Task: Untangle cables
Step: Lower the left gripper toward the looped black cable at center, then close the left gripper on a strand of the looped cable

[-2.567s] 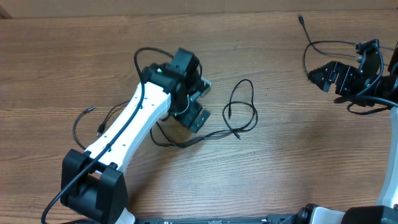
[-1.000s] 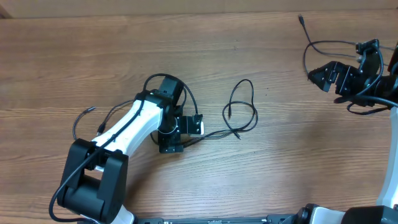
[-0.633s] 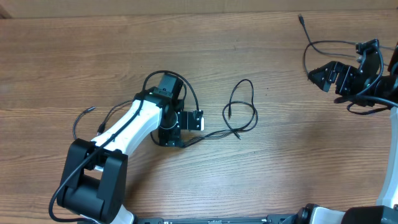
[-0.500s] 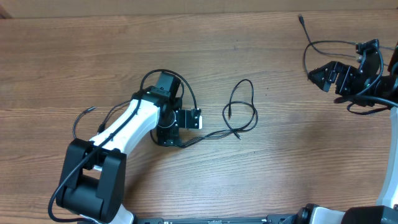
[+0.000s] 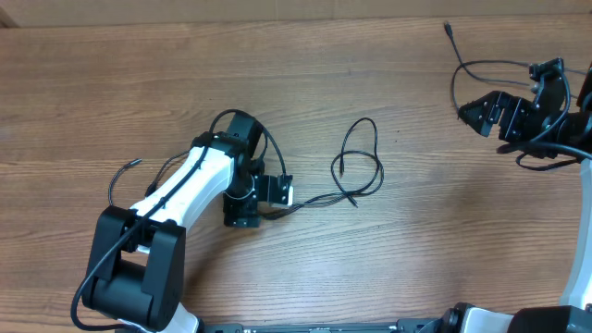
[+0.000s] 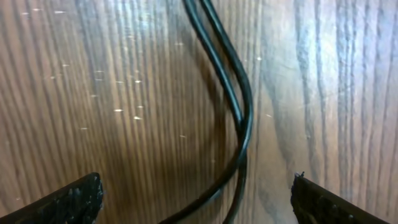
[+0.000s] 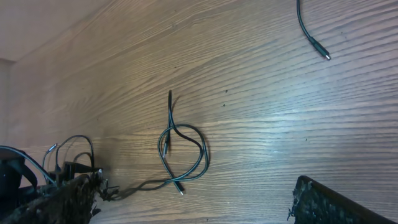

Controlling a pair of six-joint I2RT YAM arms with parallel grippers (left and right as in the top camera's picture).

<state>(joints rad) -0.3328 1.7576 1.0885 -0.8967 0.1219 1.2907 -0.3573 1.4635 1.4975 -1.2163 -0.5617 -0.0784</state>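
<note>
Hovering left gripper (image 5: 261, 205): low over the wooden counter (image 5: 416, 240), jaws spread wide and clamped on nothing.
Between its fingers (image 6: 68, 200): two strands of thin black cable (image 6: 241, 106) lie side by side on the wood, touching neither finger.
Left arm (image 5: 199, 180): white with black joints, stretched from the near left corner toward mid-counter.
Cable beside the arm (image 5: 115, 185): a thin black curve lying flat on the arm's left, one small plug end showing.
Looped cable (image 5: 363, 165): mid-counter, just right of the left gripper. It crosses itself, and a tail runs back under that gripper.
Right gripper (image 5: 476, 115): at the far right, jaws wide apart, empty.
Far cable (image 5: 461, 72): at the far right corner, curving past the right gripper. Whether it touches the gripper cannot be told.
</note>
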